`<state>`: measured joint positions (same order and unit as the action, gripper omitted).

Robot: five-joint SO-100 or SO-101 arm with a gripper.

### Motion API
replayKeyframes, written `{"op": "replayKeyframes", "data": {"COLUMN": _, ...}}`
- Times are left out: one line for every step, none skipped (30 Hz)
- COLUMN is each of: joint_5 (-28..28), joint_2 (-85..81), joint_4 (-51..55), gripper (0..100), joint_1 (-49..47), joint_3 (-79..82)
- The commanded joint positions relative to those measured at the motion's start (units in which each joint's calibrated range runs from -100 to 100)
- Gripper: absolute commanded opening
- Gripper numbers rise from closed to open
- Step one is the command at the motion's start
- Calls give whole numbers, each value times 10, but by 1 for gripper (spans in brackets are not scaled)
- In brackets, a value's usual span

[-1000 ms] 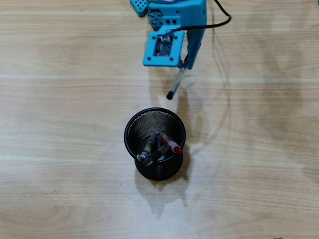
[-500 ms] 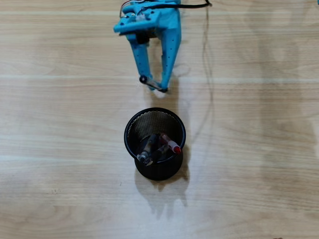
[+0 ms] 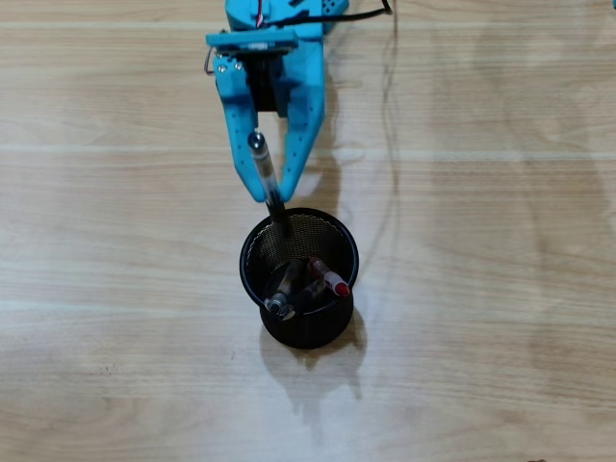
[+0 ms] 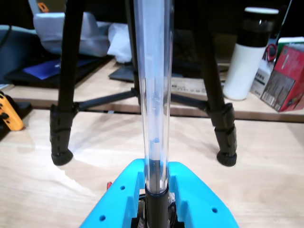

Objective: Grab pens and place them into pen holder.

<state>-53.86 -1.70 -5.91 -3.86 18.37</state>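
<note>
In the overhead view the blue gripper [image 3: 272,197] reaches down from the top edge over a pale wood table [image 3: 500,289]; its two fingers [image 3: 239,144] converge toward the far rim of the black mesh holder [image 3: 299,332]; between them sits a clear pen [image 3: 263,173], clamped near its dark lower end, its clear barrel slanting up and toward the arm; the pen's dark tip lies over the holder's far rim, at or just inside the opening, though whether it touches the mesh cannot be told; the holder stands upright near the table's middle; inside it lean three more pens, bunched against the near wall: a red pen [image 3: 329,279] on the right, a dark one [image 3: 310,289] in the middle, and a grey one [image 3: 280,298] on the left with its end toward the camera; a black cable [image 3: 390,115] trails from the arm to the right along the top edge, its faint shadow running down the table.

In the wrist view the clear pen [image 4: 153,95] rises straight up the middle of the picture, its dark section pinched between the blue fingers [image 4: 127,190] at the bottom edge; behind it stand black tripod legs [image 4: 64,95] on the table [image 4: 266,190]; farther back, on another surface, are a white bottle [image 4: 243,57] with a black top and a red box [image 4: 285,76] at the right edge; an orange object [image 4: 9,111] shows at the left edge.
</note>
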Motion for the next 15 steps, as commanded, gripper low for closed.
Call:
{"op": "replayKeyframes", "data": {"joint_5": -2, "joint_2": 6, "joint_4": -67, "gripper": 2, "joint_1": 1, "joint_3": 34}}
{"op": "replayKeyframes", "data": {"joint_5": -2, "joint_2": 8, "joint_4": -93, "gripper": 2, "joint_1": 1, "joint_3": 53}}
{"op": "replayKeyframes", "data": {"joint_5": -2, "joint_2": 10, "joint_4": -119, "gripper": 2, "joint_1": 1, "joint_3": 73}}
{"op": "replayKeyframes", "data": {"joint_5": -2, "joint_2": 10, "joint_4": -145, "gripper": 2, "joint_1": 1, "joint_3": 91}}
{"op": "replayKeyframes", "data": {"joint_5": -2, "joint_2": 10, "joint_4": -164, "gripper": 2, "joint_1": 2, "joint_3": 109}}
{"op": "replayKeyframes", "data": {"joint_5": -2, "joint_2": 10, "joint_4": -179, "gripper": 2, "joint_1": 4, "joint_3": 122}}
{"op": "replayKeyframes", "data": {"joint_5": -2, "joint_2": 10, "joint_4": -188, "gripper": 2, "joint_1": 6, "joint_3": 132}}
{"op": "replayKeyframes", "data": {"joint_5": -2, "joint_2": 9, "joint_4": -194, "gripper": 2, "joint_1": 7, "joint_3": 139}}
{"op": "replayKeyframes", "data": {"joint_5": -2, "joint_2": 7, "joint_4": -195, "gripper": 2, "joint_1": 8, "joint_3": 143}}
{"op": "replayKeyframes", "data": {"joint_5": -1, "joint_2": 6, "joint_4": -194, "gripper": 2, "joint_1": 8, "joint_3": 144}}
{"op": "replayKeyframes", "data": {"joint_5": -1, "joint_2": 6, "joint_4": -193, "gripper": 2, "joint_1": 8, "joint_3": 144}}
{"op": "replayKeyframes", "data": {"joint_5": -1, "joint_2": 6, "joint_4": -192, "gripper": 2, "joint_1": 8, "joint_3": 144}}
{"op": "replayKeyframes", "data": {"joint_5": -1, "joint_2": 5, "joint_4": -191, "gripper": 2, "joint_1": 8, "joint_3": 144}}
{"op": "replayKeyframes", "data": {"joint_5": -1, "joint_2": 5, "joint_4": -191, "gripper": 3, "joint_1": 8, "joint_3": 144}}
{"op": "replayKeyframes", "data": {"joint_5": -1, "joint_2": 5, "joint_4": -191, "gripper": 5, "joint_1": 6, "joint_3": 144}}
